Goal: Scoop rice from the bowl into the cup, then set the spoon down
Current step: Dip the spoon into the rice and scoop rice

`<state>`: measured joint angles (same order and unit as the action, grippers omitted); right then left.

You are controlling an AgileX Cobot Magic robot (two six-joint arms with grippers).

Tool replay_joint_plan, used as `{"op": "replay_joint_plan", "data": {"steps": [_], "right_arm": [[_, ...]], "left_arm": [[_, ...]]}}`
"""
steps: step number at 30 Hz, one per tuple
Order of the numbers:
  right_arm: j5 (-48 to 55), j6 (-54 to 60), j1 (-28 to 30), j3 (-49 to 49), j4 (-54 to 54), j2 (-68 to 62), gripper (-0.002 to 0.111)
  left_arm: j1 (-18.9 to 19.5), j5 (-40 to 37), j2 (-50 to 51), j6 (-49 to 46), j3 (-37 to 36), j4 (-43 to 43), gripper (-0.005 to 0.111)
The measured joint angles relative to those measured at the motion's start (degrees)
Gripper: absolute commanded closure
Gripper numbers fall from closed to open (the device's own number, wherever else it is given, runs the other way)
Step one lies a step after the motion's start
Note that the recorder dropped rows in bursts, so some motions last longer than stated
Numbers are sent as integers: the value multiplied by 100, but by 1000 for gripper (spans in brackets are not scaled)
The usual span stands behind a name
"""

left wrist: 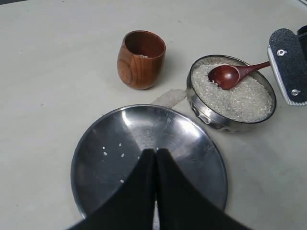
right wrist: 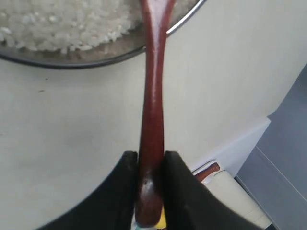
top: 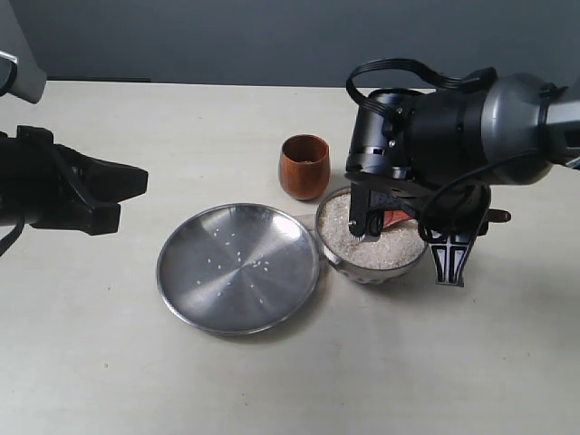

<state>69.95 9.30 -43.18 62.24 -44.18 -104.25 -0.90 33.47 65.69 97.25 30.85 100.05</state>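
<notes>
The steel bowl (top: 370, 269) stands right of centre, full of white rice (top: 379, 246). Behind and to its left is the wooden cup (top: 304, 166), with a few grains inside in the left wrist view (left wrist: 141, 60). The spoon (left wrist: 230, 75) has its head resting on the rice (left wrist: 240, 100) in the bowl (left wrist: 204, 114). My right gripper (right wrist: 151, 160) is shut on the end of the spoon (right wrist: 152, 96) handle, beyond the bowl's right rim (top: 458, 240). My left gripper (left wrist: 156, 152) is shut and holds nothing, off to the far left (top: 136, 186).
A wide flat steel plate (top: 181, 272) with a few stray grains lies left of the bowl, touching it. A small patch of spilled rice (left wrist: 168, 98) lies on the table between cup, plate and bowl. The right arm's body hangs over the bowl.
</notes>
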Motion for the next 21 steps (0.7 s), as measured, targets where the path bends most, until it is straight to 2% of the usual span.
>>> {"op": "replay_joint_plan", "data": {"steps": [21], "right_arm": [[0, -90, 0, 0, 397, 0, 109]], "left_arm": [[0, 0, 0, 0, 0, 0, 106]]}}
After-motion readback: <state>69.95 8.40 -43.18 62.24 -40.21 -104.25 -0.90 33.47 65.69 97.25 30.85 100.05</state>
